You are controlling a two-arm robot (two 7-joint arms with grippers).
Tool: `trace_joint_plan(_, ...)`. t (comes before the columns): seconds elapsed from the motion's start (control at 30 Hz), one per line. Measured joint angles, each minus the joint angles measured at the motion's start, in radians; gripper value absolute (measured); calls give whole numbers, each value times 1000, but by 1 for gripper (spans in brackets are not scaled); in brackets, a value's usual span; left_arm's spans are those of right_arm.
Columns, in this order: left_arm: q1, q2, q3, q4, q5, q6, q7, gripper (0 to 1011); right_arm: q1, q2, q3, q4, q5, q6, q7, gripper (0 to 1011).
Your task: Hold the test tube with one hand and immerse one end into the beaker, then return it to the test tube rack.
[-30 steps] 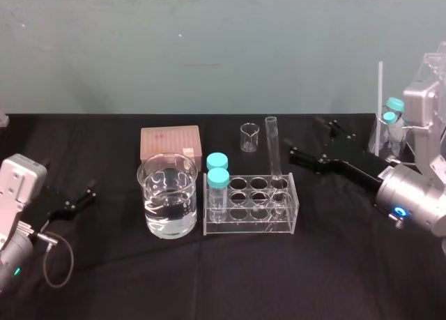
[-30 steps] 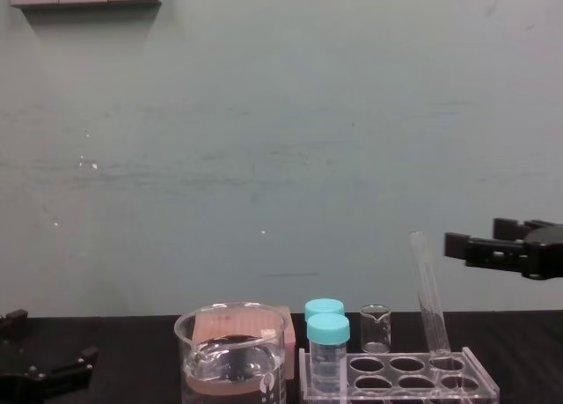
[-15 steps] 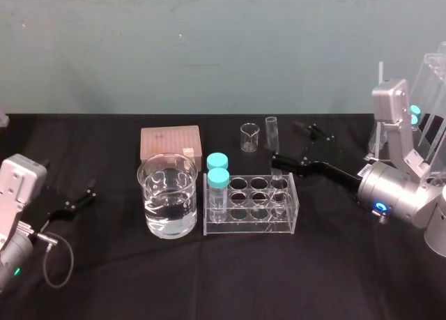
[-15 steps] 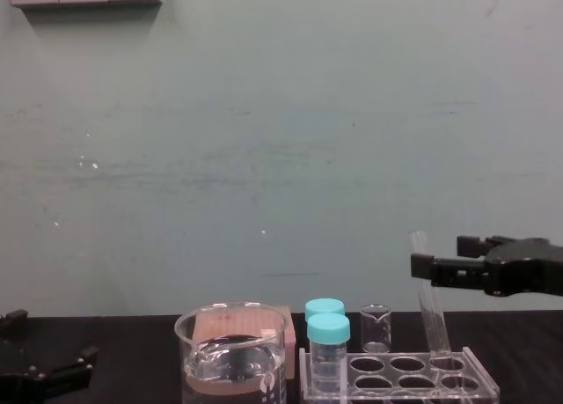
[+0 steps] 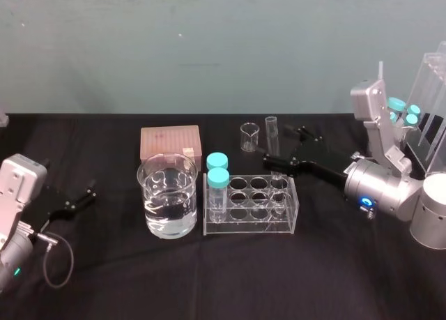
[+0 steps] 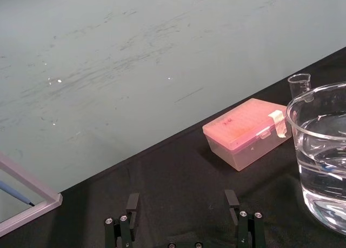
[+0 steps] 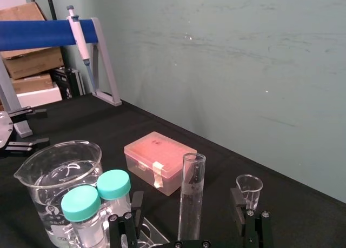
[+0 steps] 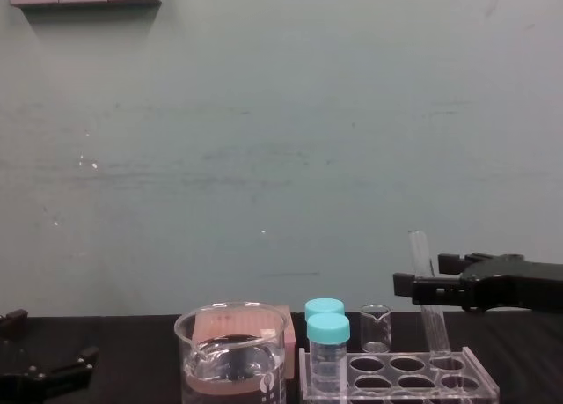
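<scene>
Tall clear glass test tube point(image 7: 191, 196), near-upright in clear acrylic rack point(image 5: 251, 227), sits btwn black right gripper point(image 5: 283, 146) fingers, spread apart — left gripper point(image 5: 78, 200) idle, fingers apart.

The right gripper point(image 5: 284, 146) reaches in from the right toward the middle of the scene, held level on its silver right arm point(image 5: 382, 192), with its fingers point(image 7: 133, 205) spread well apart. The left gripper point(image 5: 75, 199) rests low at the near left, its fingers likewise parted.
</scene>
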Motion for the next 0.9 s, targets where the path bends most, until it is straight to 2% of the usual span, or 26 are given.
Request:
trace_joint_plan(0.3,0,0,0,0,0,0,0,1000,31,-26,-9,54,-19,-5,13,1003)
trace_joint_plan(0.5,0,0,0,0,0,0,0,1000,42,-28,-20,62,-47,-19,14,1003)
trace_joint_plan(0.7,0,0,0,0,0,0,0,1000,41,-27,-19,62,-44,-18,14,1003)
trace_joint_plan(0.77,0,0,0,0,0,0,0,1000,40,-27,-18,62,-42,-18,14,995)
trace_joint_plan(0.9,0,0,0,0,0,0,0,1000,40,-28,-17,62,-40,-17,14,908)
